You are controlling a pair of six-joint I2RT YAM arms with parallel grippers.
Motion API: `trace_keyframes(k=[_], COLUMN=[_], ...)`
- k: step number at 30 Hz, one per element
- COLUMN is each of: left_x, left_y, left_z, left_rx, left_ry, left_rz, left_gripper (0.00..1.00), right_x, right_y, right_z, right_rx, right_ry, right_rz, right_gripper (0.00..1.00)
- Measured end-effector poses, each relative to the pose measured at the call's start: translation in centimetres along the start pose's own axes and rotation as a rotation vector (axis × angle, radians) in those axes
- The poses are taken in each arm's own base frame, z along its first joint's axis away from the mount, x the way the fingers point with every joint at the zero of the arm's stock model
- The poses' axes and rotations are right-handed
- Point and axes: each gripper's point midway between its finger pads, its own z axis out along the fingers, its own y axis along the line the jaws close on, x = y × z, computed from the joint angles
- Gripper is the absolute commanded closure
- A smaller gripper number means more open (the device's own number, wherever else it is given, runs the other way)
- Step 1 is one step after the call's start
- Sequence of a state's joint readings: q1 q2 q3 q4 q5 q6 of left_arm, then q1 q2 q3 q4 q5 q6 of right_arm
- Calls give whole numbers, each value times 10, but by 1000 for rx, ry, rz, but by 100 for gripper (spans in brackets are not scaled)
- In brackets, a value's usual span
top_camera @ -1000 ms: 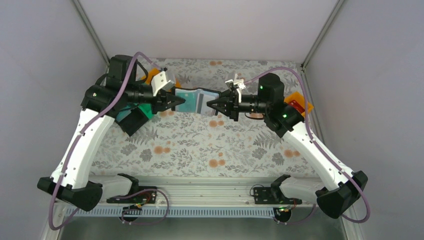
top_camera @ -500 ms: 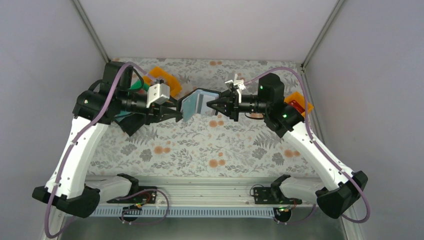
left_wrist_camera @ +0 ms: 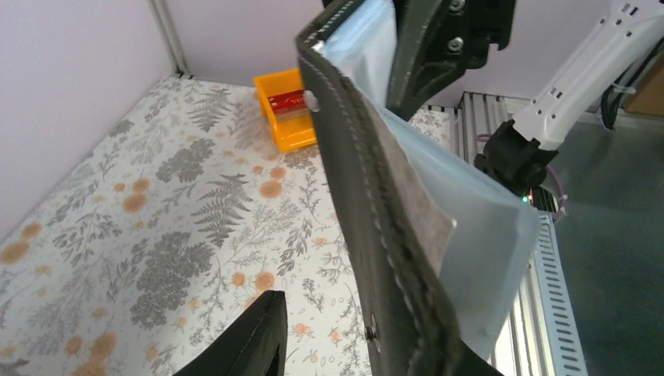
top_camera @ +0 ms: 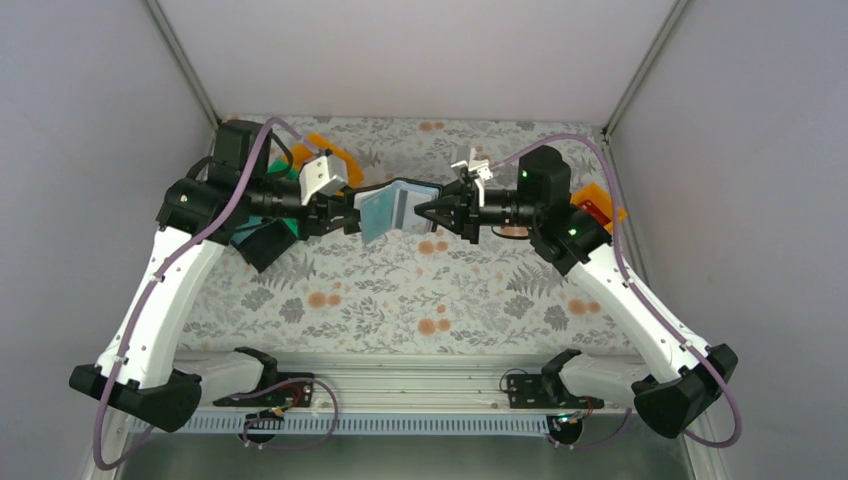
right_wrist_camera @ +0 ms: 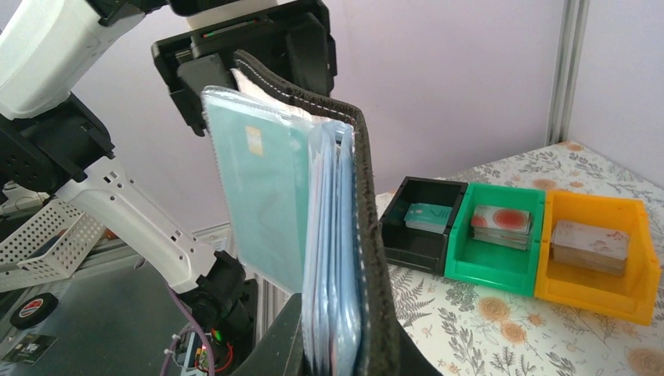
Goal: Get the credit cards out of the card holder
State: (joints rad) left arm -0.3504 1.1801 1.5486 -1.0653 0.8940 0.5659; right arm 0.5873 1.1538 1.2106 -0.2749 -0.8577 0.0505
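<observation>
My right gripper [top_camera: 424, 210] is pinched tight on the right edge of the card holder [top_camera: 397, 207]. It keeps the holder up in the air between my two arms, above the flowery table [top_camera: 400, 290]. A moment ago my left arm had backed away and the left flap swung in. Now my left gripper [top_camera: 350, 217] is back at that flap, and the holder stands half open like a book. My left fingers [left_wrist_camera: 247, 341] are partly open. One is not touching the flap and the other is hidden behind it, so I think I hold nothing there. A pale green card [right_wrist_camera: 262, 196] sits in its clear pocket. No card is out yet, so the pulling is still to do.
</observation>
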Motion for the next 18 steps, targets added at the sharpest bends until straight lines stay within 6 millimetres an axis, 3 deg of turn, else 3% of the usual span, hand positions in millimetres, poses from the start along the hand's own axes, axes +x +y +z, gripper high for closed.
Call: trace_keyframes(k=[4, 11, 15, 18], left_x=[-2, -4, -3, -3], left_y=[5, 5, 0, -2], left_z=[1, 3, 3, 3], left_rx=[-13, -4, 24, 33], left_ry=[-5, -15, -17, -17], left_rz=[-7, -3, 0, 0], left_gripper=[59, 31, 32, 47], right_x=[-1, -1, -1, -1], right_y=[1, 1, 1, 1], right_z=[-1, -1, -1, -1], right_rx=[-5, -4, -2, -2], right_ry=[-2, -3, -3, -3], right_rz=[-2, -3, -3, -3], right_gripper=[96, 96, 96, 96])
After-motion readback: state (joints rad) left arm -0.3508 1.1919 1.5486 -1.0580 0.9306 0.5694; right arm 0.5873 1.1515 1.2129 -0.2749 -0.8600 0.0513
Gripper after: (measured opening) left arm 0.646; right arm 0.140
